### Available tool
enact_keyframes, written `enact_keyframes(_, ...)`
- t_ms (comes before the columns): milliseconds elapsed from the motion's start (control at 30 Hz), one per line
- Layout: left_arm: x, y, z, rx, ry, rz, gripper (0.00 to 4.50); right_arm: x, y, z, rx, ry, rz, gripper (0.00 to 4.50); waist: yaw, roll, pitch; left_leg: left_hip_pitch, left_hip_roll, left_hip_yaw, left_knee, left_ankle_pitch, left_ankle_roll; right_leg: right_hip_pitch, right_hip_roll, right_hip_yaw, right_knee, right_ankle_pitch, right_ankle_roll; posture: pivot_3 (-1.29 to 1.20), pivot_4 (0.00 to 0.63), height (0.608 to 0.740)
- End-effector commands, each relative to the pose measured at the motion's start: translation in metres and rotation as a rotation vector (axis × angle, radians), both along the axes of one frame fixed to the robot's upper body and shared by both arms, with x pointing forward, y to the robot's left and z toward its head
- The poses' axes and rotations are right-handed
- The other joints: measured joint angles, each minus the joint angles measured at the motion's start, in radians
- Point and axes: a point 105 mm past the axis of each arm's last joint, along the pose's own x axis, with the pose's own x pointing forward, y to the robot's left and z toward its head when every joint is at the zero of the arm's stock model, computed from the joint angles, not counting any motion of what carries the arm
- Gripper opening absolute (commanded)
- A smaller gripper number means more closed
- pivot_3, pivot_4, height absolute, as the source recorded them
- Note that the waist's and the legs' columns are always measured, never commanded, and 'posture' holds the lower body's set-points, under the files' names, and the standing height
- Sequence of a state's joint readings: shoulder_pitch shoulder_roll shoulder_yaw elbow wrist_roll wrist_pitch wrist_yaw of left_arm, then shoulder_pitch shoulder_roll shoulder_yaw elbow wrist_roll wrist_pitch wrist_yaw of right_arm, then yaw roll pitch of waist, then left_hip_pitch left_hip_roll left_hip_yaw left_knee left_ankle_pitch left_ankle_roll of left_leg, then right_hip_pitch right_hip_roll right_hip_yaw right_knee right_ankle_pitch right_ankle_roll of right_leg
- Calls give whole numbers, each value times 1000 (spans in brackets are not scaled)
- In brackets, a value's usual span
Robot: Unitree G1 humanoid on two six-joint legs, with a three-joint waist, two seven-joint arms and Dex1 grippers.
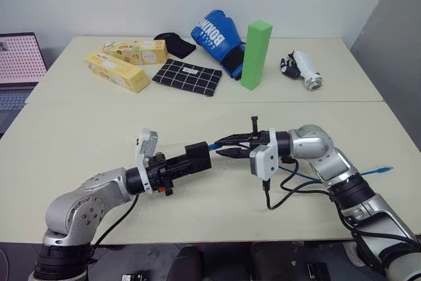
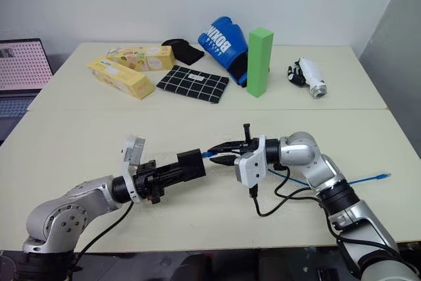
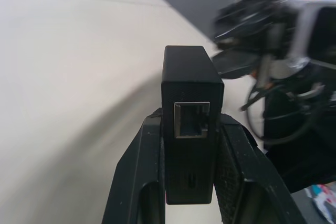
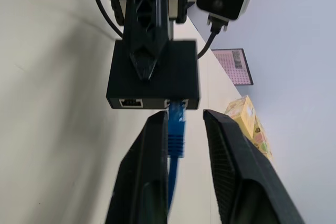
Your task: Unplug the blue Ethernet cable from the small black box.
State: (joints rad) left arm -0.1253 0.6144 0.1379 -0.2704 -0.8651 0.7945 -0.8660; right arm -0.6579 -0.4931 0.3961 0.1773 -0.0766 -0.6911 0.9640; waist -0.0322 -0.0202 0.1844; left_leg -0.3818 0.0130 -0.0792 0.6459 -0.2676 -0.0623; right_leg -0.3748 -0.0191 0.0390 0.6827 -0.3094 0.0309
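Observation:
My left gripper (image 3: 191,121) is shut on the small black box (image 3: 189,85) and holds it level above the table (image 1: 79,136), with one empty port facing the wrist camera. The blue Ethernet cable (image 4: 176,129) is plugged into a port on the box's (image 4: 152,77) far side. My right gripper (image 4: 185,115) comes in from the right, its fingers (image 4: 152,145) apart on either side of the plug, which lies against one of them. From there the cable runs under my right arm, and its free end (image 1: 385,170) rests on the table.
At the back of the table lie a blue boxing glove (image 1: 214,34), an upright green block (image 1: 255,54), a black checked pouch (image 1: 187,77), two yellow boxes (image 1: 117,70), and a white and black object (image 1: 302,67). A laptop (image 1: 20,64) sits far left.

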Motion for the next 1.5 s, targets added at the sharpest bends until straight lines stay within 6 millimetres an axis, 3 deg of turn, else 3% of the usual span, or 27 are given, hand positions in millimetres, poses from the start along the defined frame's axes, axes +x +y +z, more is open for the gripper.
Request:
enact_keyframes(33,3,-5,0,102,-126,-55,808,-3,-6,9,-16,48,1,2192,1,0,0,0,0,0,0,0,0,0,0,0,0,0,0,0,150,740)
enact_keyframes(100,3,-9,-6,158,-184,-91,808,-5,-14,4,-16,185,-34,2692,4,0,0,0,0,0,0,0,0,0,0,0,0,0,0,0,150,740)
enact_keyframes(300,6,-22,1,159,-356,-197,808,-19,-26,9,102,711,-140,4348,6,1,0,-2,0,-1,0,0,0,0,-1,1,-1,0,0,0,150,740)
enact_keyframes(433,5,-30,4,169,-434,-277,805,-25,-24,20,239,963,-193,4369,3,1,0,-1,0,-1,0,0,0,0,-1,1,-1,0,0,0,150,740)
enact_keyframes(700,2,-28,22,41,-379,-316,801,-29,-22,15,240,1140,-239,4369,1,1,0,-2,-1,-1,0,0,0,0,1,0,-1,0,0,0,150,740)
enact_keyframes(867,2,-26,27,-3,-349,-300,801,-30,-21,7,196,1198,-245,4369,1,1,0,-2,-1,-1,0,0,1,0,1,-1,-1,0,0,0,150,740)
enact_keyframes(1100,-4,-20,17,21,-329,-308,801,-29,-17,11,201,1241,-227,4369,0,1,0,-2,-1,-1,0,0,1,-1,1,-1,-1,0,0,0,150,740)
enact_keyframes(1500,-8,-25,19,35,-327,-324,801,-23,-9,7,177,1242,-245,4369,0,1,0,-2,-1,-1,0,0,1,-1,1,-1,-1,0,0,0,150,740)
